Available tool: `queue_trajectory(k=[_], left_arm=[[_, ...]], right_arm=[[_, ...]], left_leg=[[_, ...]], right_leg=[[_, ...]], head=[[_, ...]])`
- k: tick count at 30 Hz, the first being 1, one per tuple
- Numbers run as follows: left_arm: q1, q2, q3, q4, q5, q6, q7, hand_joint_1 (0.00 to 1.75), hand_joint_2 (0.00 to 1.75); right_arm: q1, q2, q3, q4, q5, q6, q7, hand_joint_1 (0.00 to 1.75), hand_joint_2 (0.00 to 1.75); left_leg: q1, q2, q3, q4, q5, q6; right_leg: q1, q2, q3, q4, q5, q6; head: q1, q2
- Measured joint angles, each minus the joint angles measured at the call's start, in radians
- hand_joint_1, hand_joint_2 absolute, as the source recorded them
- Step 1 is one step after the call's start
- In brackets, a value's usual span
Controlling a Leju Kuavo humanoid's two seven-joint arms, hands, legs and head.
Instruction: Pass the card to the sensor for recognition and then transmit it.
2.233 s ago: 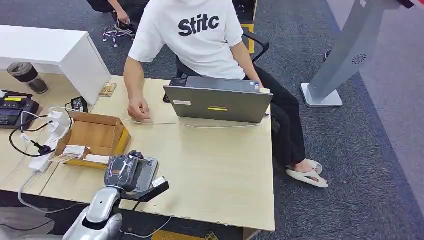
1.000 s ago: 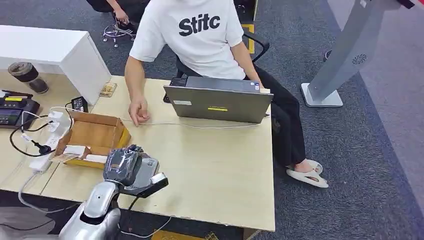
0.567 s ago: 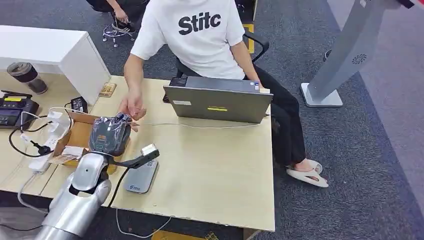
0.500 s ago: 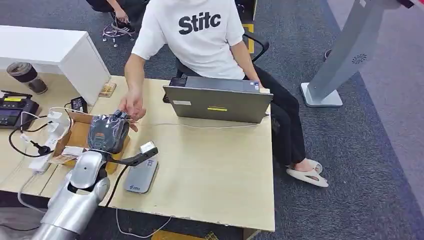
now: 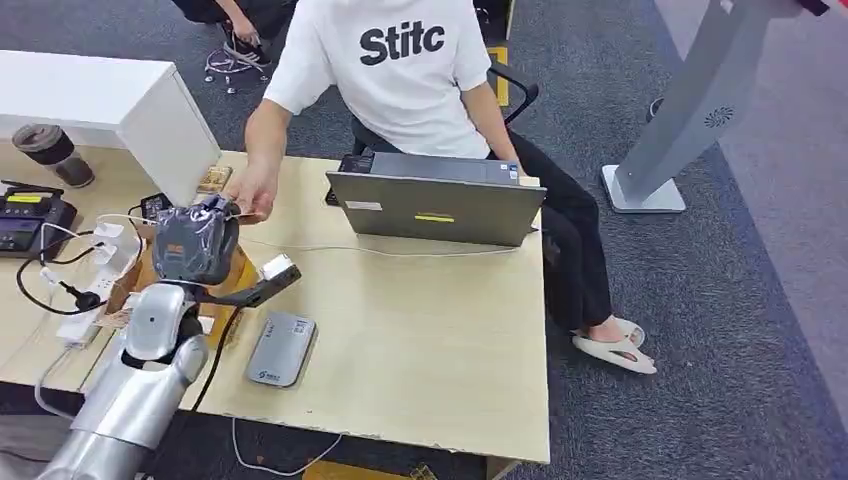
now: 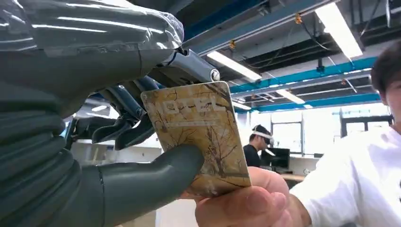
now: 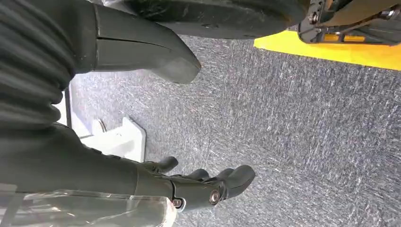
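My left hand (image 5: 195, 243) is raised above the cardboard box, at the far left of the table. In the left wrist view this hand (image 6: 80, 94) pinches a brown marbled card (image 6: 196, 135) between thumb and fingers. A person's hand (image 5: 250, 198) reaches to it, and the person's fingers (image 6: 241, 203) grip the card's free end. The grey card sensor (image 5: 281, 348) lies flat on the table near the front edge, to the right of my left arm. My right hand (image 7: 108, 165) hangs over dark carpet with its fingers apart and nothing in it.
A grey laptop (image 5: 435, 205) stands before the seated person in a white T-shirt (image 5: 400, 60). A white cable (image 5: 400, 252) crosses the table. The cardboard box (image 5: 240, 275), power strip (image 5: 105, 255), desk phone (image 5: 25, 225) and white cabinet (image 5: 120, 110) crowd the left side.
My left hand lifted off the sensor and swung back and left with the card. The person's hand rose from the table to meet it and now grips the card.
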Motion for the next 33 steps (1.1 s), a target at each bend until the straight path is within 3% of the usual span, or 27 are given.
queue_trajectory(k=[1,2,7,12,27,30,33], left_arm=[[-0.002,0.000,0.002,-0.001,0.004,0.000,-0.001,1.75,1.75],[-0.002,0.000,0.005,-0.005,0.009,0.001,-0.003,0.00,1.75],[0.004,-0.011,0.019,-0.048,0.020,0.060,-0.007,0.00,1.75],[0.021,-0.026,0.033,-0.081,0.042,0.078,-0.007,0.00,1.75],[0.191,-0.034,0.154,-0.196,0.073,0.137,-0.020,0.00,1.75],[0.263,-0.035,0.189,-0.244,0.112,0.178,-0.045,0.00,1.75],[0.353,-0.047,0.230,-0.318,0.260,0.207,-0.130,0.00,1.75]], right_arm=[[0.000,0.000,0.000,0.000,-0.001,0.000,0.000,0.00,1.75],[0.000,0.000,0.000,0.000,-0.002,0.000,0.000,0.00,1.75],[0.000,0.000,0.000,0.000,-0.001,0.000,0.001,0.00,1.75],[0.000,0.000,0.000,0.000,-0.010,0.000,0.002,0.00,1.75],[0.001,0.000,0.000,0.000,-0.016,-0.003,0.002,0.00,1.75],[0.002,0.000,0.000,0.000,-0.020,-0.005,0.000,0.00,1.75],[0.003,0.000,0.000,0.000,-0.035,-0.013,-0.006,0.00,1.75]], left_leg=[[0.000,0.000,0.000,0.000,0.000,0.000],[0.000,0.000,0.000,0.000,0.000,0.000],[0.000,0.000,-0.001,0.000,0.000,0.000],[0.000,0.000,-0.001,0.000,0.000,0.000],[0.000,0.000,-0.001,0.000,0.000,0.000],[0.000,0.001,-0.001,0.000,0.000,0.000],[0.000,0.001,-0.001,0.000,-0.001,0.001]], right_leg=[[0.000,0.000,0.000,0.000,0.000,0.000],[0.000,0.000,0.000,0.000,0.000,0.000],[0.000,0.000,0.000,0.000,0.000,0.000],[0.000,0.000,0.000,0.000,0.000,0.000],[0.000,0.000,0.000,0.000,0.000,0.000],[0.000,0.001,0.000,0.000,0.000,0.000],[0.000,0.001,-0.001,0.000,-0.001,0.000]], head=[[0.000,0.000],[0.000,0.000],[0.000,0.000],[0.000,0.000],[0.000,0.000],[0.000,0.000],[0.000,0.000]])
